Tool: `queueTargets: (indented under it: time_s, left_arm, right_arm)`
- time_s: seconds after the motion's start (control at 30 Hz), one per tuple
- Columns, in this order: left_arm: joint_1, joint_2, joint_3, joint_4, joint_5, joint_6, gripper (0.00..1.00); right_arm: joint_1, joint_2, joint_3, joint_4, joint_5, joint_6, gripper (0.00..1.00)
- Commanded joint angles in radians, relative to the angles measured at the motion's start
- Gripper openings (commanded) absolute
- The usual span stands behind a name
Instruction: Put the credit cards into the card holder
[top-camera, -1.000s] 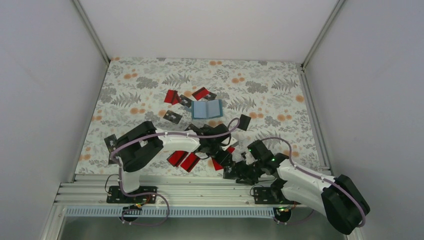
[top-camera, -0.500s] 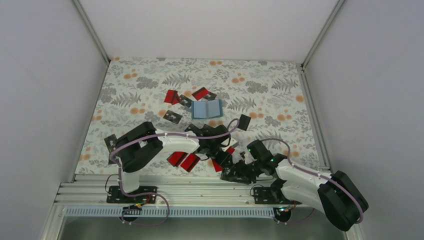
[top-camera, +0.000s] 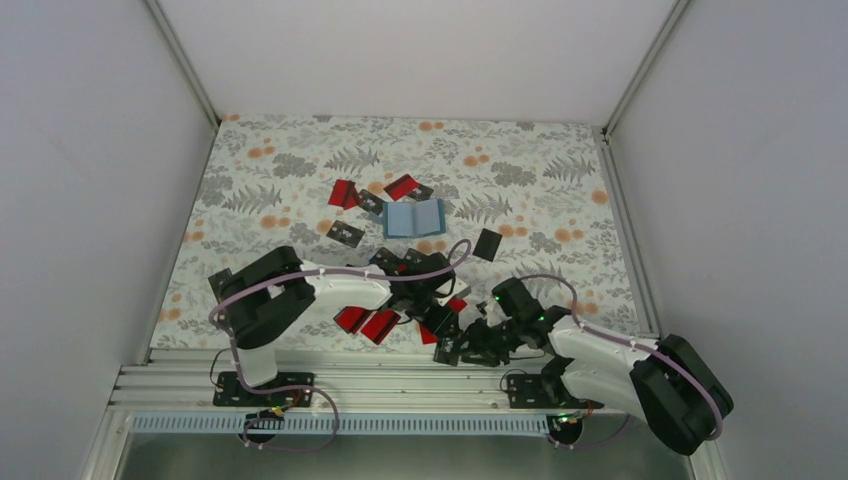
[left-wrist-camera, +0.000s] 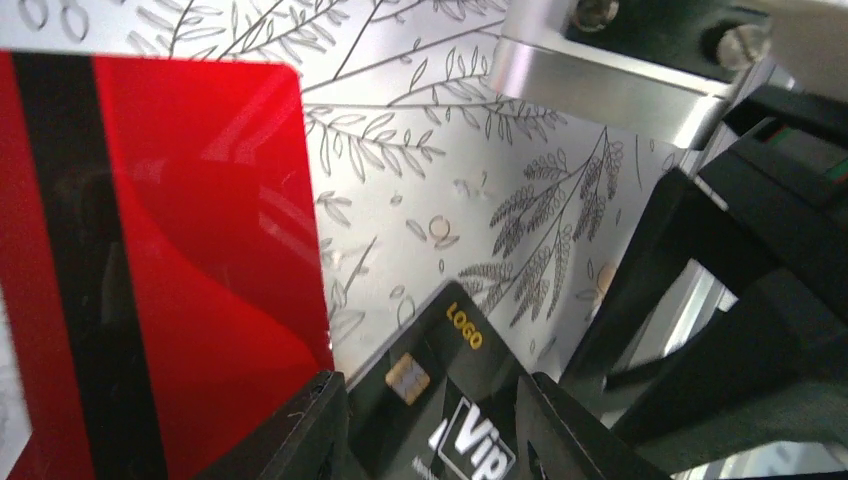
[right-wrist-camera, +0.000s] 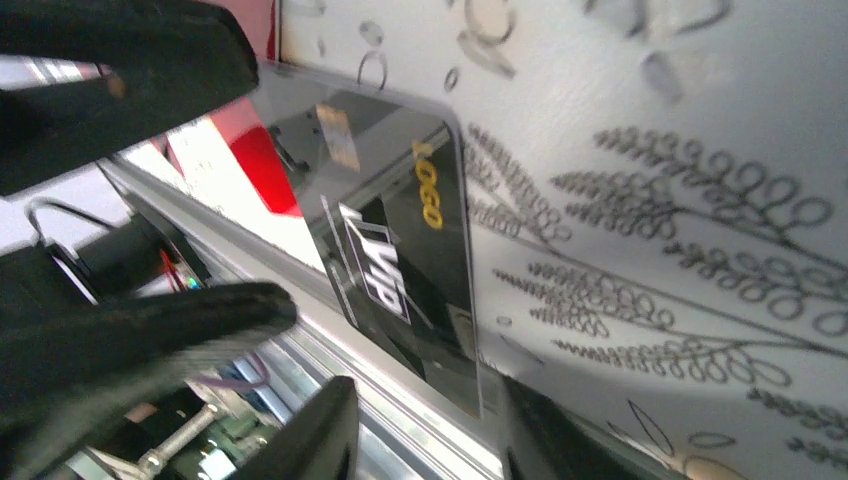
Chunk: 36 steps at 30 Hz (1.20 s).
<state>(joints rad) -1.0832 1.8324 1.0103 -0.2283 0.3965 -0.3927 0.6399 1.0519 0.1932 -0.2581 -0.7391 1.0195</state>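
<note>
Right by the near edge of the tabletop (top-camera: 560, 160), about midway along it, the two grippers meet at one black card (left-wrist-camera: 440, 385). The left gripper (left-wrist-camera: 432, 440) has a corner of that card between its fingers (left-wrist-camera: 305, 440), which do not yet press on it. Its jaws are still part open at the card, with the printed face toward the wrist camera. The right gripper (right-wrist-camera: 425, 430) comes at the same card from the other end. That end sits in the gap between its jaws, close to one finger and a little off the other; whether they grip it I cannot tell.

The card is glossy black, with a small gold chip, the word LOGO in yellow and VIP in white. Just beside it lies a red card (left-wrist-camera: 200, 250) with a black stripe, on the leaf-printed cloth. The other credit cards (top-camera: 345, 193), red and black, lie scattered over the middle of the tabletop. Among them the card holder (top-camera: 415, 217) lies open, teal-blue, well apart from both grippers.
</note>
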Motion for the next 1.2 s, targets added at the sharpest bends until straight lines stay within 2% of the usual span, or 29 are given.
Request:
queueTargets:
  time_s: [0.0,0.1,0.27,0.47,1.17]
  left_arm:
    - [-0.009,-0.076,0.003,-0.097,-0.045,-0.01,0.43]
    - [-0.009,-0.098,0.013,-0.134,-0.05,-0.006,0.43]
    - [-0.01,-0.123,-0.008,-0.147,-0.013,-0.014,0.44]
    - [-0.018,-0.111,-0.064,-0.146,0.039,-0.022,0.44]
    - [-0.027,-0.043,-0.168,0.101,0.267,-0.076,0.44]
  right_arm:
    - [-0.008,-0.026,0.021,-0.098,0.074,-0.082,0.43]
    - [-0.007,-0.012,0.01,-0.079,0.068,-0.086,0.48]
    - [-0.006,0.041,-0.007,0.038,0.039,-0.059,0.48]
    - [-0.003,0.053,-0.012,0.082,0.037,-0.04,0.48]
    - [-0.002,0.155,-0.028,0.256,0.018,-0.006,0.43]
